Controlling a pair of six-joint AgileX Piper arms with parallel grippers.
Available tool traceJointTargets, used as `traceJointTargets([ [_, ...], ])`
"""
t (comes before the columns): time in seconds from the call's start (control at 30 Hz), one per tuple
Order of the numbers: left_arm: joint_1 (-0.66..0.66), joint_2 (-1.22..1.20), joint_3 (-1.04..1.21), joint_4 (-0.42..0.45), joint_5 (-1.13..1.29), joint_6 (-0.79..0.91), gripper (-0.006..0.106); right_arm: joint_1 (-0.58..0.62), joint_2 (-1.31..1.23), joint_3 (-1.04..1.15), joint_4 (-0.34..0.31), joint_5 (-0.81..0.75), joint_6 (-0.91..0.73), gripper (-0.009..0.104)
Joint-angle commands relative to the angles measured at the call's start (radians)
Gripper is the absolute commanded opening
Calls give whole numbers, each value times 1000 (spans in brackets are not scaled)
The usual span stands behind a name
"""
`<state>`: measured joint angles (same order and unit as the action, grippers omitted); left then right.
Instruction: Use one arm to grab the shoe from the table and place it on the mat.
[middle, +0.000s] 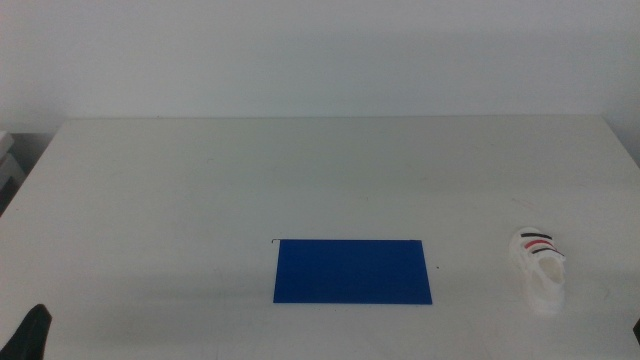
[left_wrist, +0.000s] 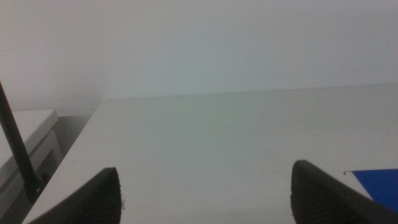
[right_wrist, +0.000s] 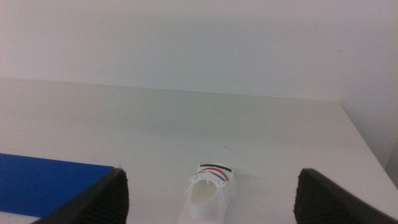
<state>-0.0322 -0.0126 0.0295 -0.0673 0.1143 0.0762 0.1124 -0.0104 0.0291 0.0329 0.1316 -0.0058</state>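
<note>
The white shoe (middle: 539, 268) with black and red straps lies on the white table (middle: 300, 180) at the front right, apart from the deep-blue mat (middle: 352, 270), which lies flat at the front centre. In the right wrist view the shoe (right_wrist: 208, 194) sits between the wide-open jaws of my right gripper (right_wrist: 211, 202), with a corner of the mat (right_wrist: 50, 180) to one side. My left gripper (left_wrist: 205, 196) is open and empty over bare table, with a mat corner (left_wrist: 379, 186) at its edge. It waits at the front left corner (middle: 30, 335).
A white shelf-like object (left_wrist: 25, 140) and a thin black cable (left_wrist: 15, 143) stand beyond the table's left edge. A plain pale wall rises behind the table.
</note>
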Motion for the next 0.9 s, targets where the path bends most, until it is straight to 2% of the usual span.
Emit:
traceJointTargets([
  [0.0, -5, -10, 7, -10, -82, -5, 94, -8, -26, 5, -3, -73, -7, 91],
  [0.37, -5, -10, 7, -10, -82, -5, 94, -8, -26, 5, -3, -73, -7, 91],
  [0.77, -5, -10, 7, -10, -82, -5, 94, -8, 223, -333, -3, 175, -7, 91],
  [0.87, -5, -10, 7, -10, -82, -5, 94, -8, 319, -400, 18, 226, -5, 91],
])
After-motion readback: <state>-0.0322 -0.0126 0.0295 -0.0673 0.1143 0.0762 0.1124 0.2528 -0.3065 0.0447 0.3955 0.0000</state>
